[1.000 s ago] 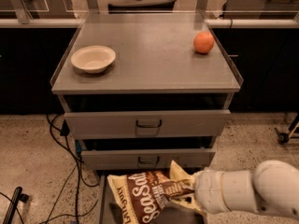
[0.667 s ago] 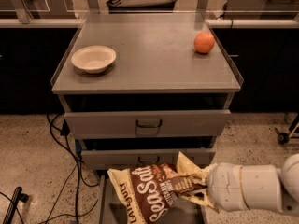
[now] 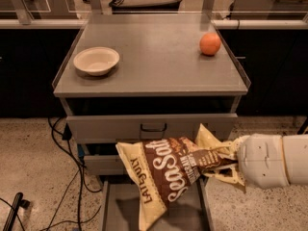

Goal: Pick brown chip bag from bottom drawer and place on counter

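Observation:
The brown chip bag [image 3: 168, 177], dark brown with cream ends and white "Sea Salt" lettering, hangs tilted in the air above the open bottom drawer [image 3: 118, 211] and in front of the middle drawer. My gripper [image 3: 219, 163] comes in from the right on a white arm and is shut on the bag's right end. The bag's lower left corner droops toward the drawer floor. The grey counter [image 3: 154, 61] lies above and behind, well higher than the bag.
A cream bowl [image 3: 96, 60] sits on the counter's left and an orange [image 3: 210, 44] at its back right. The top drawer [image 3: 149, 126] is closed. Black cables [image 3: 67, 177] run over the floor at the left.
The bag has risen out of the bottom drawer, and my arm has lifted it up and slightly right. The bowl and orange have not moved.

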Controlling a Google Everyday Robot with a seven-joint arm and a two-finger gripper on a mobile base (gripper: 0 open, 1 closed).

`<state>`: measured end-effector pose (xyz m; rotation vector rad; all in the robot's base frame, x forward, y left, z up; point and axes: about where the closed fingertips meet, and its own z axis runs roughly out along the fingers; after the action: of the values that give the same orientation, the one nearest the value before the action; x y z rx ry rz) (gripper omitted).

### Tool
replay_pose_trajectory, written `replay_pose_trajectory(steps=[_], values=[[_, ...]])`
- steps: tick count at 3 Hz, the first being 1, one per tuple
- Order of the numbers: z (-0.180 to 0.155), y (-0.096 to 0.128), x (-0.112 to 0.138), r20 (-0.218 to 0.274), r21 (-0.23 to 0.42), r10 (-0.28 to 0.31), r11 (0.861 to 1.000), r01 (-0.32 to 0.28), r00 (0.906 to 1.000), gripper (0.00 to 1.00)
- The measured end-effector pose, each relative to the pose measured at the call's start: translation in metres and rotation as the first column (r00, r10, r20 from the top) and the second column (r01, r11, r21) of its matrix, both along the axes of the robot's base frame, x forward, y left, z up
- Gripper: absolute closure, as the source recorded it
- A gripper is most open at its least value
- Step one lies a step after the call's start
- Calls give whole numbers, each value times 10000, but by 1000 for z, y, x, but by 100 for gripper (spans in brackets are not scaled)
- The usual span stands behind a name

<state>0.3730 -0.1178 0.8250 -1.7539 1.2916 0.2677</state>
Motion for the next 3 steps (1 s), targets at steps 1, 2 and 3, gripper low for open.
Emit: replay_pose_trajectory(steps=[1,2,3], values=[[-2,1,-1,-41,-8,22,10000,-22,10000,100],[16,9,17,-12,-430,401,9983,-401,9992,100],[49,22,57,49,-834,947,9921,-940,9955,100]])
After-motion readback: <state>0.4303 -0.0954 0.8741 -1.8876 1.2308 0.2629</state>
